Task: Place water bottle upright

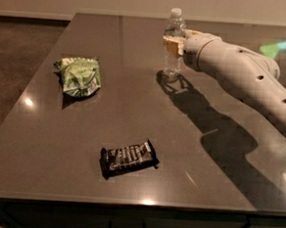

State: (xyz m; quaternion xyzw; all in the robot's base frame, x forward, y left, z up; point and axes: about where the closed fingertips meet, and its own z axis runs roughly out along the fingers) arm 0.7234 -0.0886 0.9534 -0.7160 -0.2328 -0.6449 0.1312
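Observation:
The water bottle is a small clear ribbed bottle with a white cap. It stands upright at the far middle of the dark table, its base at or just above the surface. My gripper reaches in from the right on a white arm. It is shut on the bottle's upper body, with tan fingers around it. The label band is hidden behind the fingers.
A crumpled green chip bag lies at the left of the table. A dark snack bar wrapper lies near the front edge. The arm's shadow falls across the right side of the table.

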